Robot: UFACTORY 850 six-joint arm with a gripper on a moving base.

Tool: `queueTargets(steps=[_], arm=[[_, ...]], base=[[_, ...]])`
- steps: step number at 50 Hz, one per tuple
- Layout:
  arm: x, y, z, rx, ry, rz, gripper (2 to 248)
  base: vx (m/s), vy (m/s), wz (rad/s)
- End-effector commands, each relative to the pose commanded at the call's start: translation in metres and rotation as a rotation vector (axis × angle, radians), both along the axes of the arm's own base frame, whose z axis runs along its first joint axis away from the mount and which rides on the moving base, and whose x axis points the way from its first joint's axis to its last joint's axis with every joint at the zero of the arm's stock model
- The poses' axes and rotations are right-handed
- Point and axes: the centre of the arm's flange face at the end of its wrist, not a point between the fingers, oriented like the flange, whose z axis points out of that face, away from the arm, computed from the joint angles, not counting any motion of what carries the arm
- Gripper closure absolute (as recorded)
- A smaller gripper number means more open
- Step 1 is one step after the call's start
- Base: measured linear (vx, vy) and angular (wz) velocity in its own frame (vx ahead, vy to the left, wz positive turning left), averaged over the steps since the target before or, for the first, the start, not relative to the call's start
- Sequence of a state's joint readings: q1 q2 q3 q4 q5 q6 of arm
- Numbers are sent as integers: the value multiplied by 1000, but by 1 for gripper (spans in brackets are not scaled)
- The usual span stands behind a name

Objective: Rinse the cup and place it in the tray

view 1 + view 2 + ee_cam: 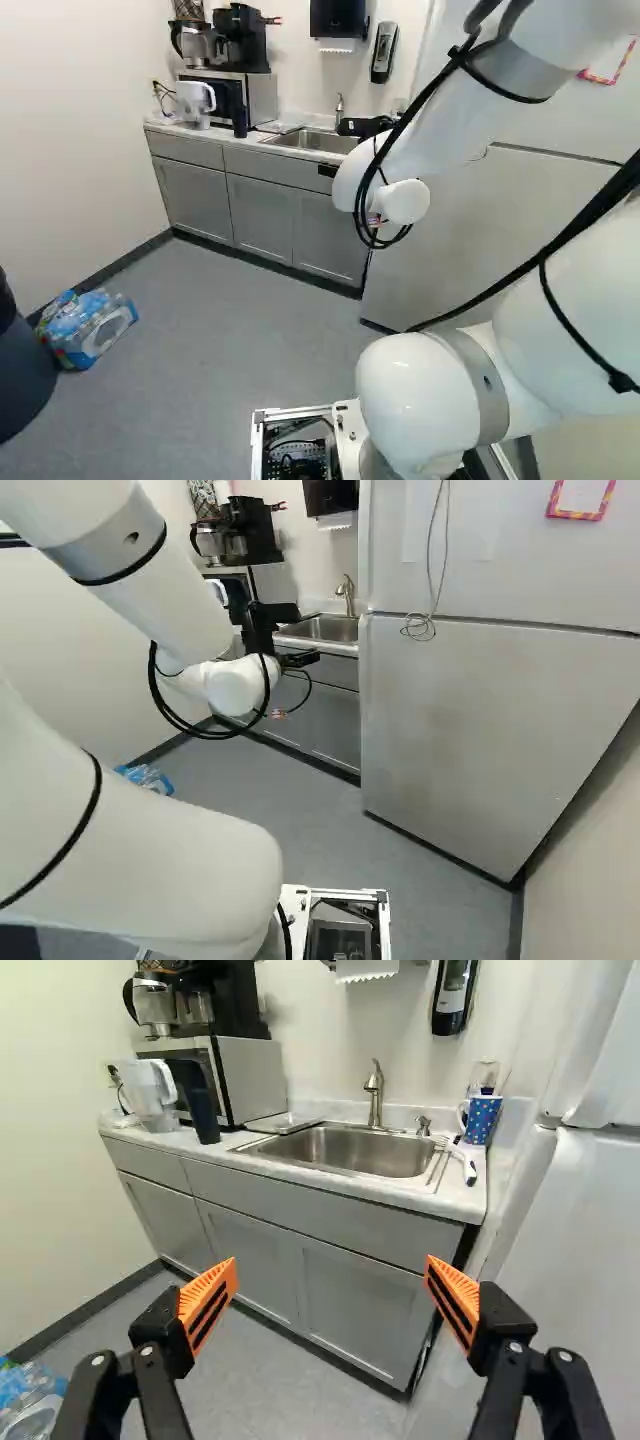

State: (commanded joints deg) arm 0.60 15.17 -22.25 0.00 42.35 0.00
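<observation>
A black two-fingered gripper (331,1262), its fingers wide apart and empty, faces a rectangular steel sink (350,1150) as the rinsing job appears to be at its opening reach. The likely target, a blue dotted mug (483,1120), stands on the pale counter (455,1200) between sink and light-grey refrigerator (480,740). Next comes a careful approach and grasp, with a white-and-dark brush (468,1166) and clear glass vessel (485,1074) crowding in; a flat silvery tray (283,1123) lies beyond the basin.
</observation>
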Motion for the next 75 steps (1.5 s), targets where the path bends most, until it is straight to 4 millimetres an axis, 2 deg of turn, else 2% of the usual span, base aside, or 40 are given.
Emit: queueTargets(steps=[75], arm=[[52,0,63,-1,59,-1,3]], base=[[0,0,0]])
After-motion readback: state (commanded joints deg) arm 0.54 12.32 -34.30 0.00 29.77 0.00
